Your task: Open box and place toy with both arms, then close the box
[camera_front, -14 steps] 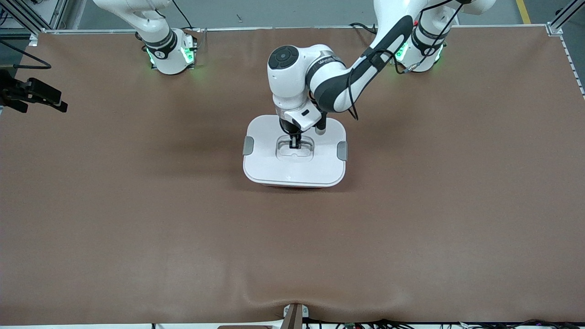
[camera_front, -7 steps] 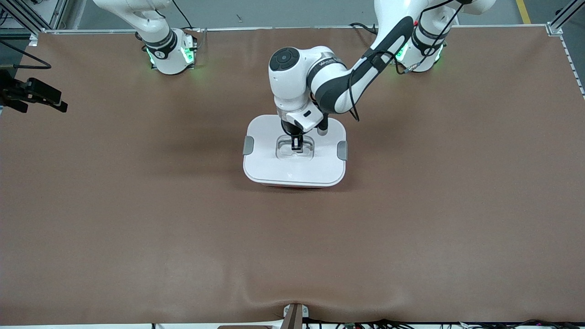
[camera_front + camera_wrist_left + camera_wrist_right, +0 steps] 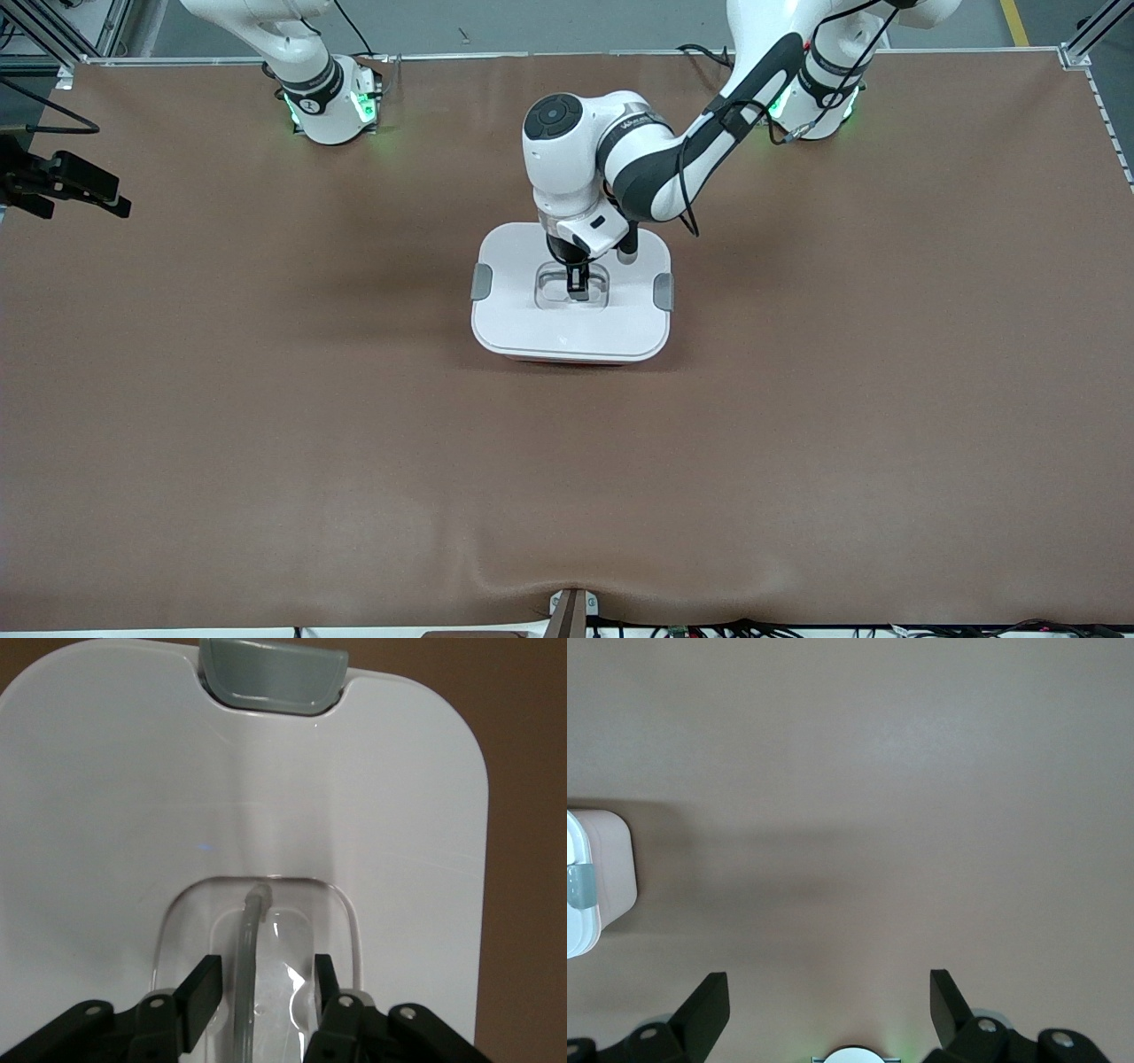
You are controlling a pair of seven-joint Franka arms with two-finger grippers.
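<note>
A white-lidded box (image 3: pixel 571 297) sits mid-counter, closed. The left gripper (image 3: pixel 260 988) hangs over its clear handle (image 3: pixel 252 943), jaws spread either side. The right gripper (image 3: pixel 828 1001), jaws spread, waits over bare counter. The plastic looks light, stiff, slippery; the handle seems the best hold.

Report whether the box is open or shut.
Shut: the white lid sits flat on the box, grey side clips down; left gripper straddles its handle.

White arms (image 3: pixel 620 151), black joint bands, black cables, green base lights (image 3: pixel 359 105)
</note>
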